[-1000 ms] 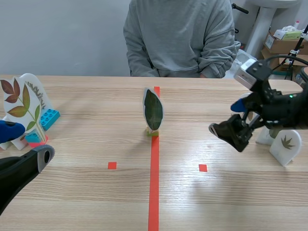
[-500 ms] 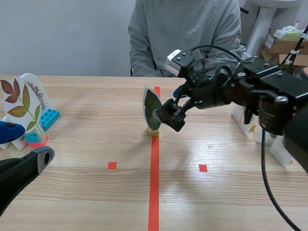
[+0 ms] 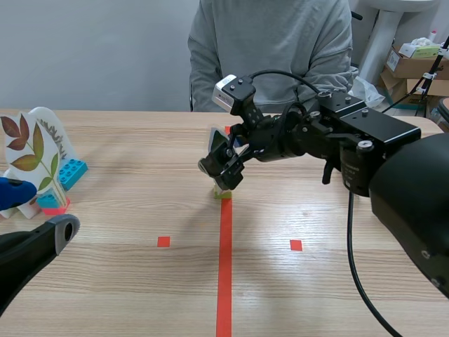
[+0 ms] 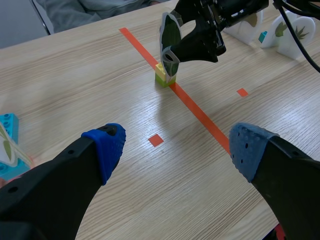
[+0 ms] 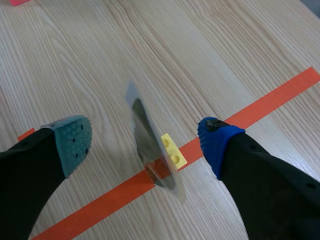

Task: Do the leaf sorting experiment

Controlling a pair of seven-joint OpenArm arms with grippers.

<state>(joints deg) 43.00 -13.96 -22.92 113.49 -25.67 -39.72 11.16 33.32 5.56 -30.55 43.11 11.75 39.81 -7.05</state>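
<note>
R arm comes in from the right of the scene frame, stretched long and low across the table (image 3: 126,295) past the mid tape line, wrist cam up top, gripper tilted down-left. R gripper (image 3: 221,167) (image 5: 145,139) sits at frame centre over the leaf card (image 4: 170,36) (image 5: 149,150); fingers apart, grey-green pad (image 5: 75,140) one side, blue pad (image 5: 216,136) the other. Card stands between them w/ a gap each side, no contact seen. It's a laminated dark-green leaf, upright in a yellow brick base (image 3: 222,192) (image 5: 173,151) on the orange line, centre of scene, mostly hidden there by the gripper. L arm lies low at lower left of scene. L gripper (image 3: 38,210) (image 4: 175,145) is wide apart, nothing btwn the blue pads (image 4: 107,142), card well ahead of it. Far left of scene: bigger card w/ several leaves (image 3: 35,147), light-blue brick (image 3: 72,172) just beside it. Person in grey sweatshirt (image 3: 270,49) seated at top centre.
</note>
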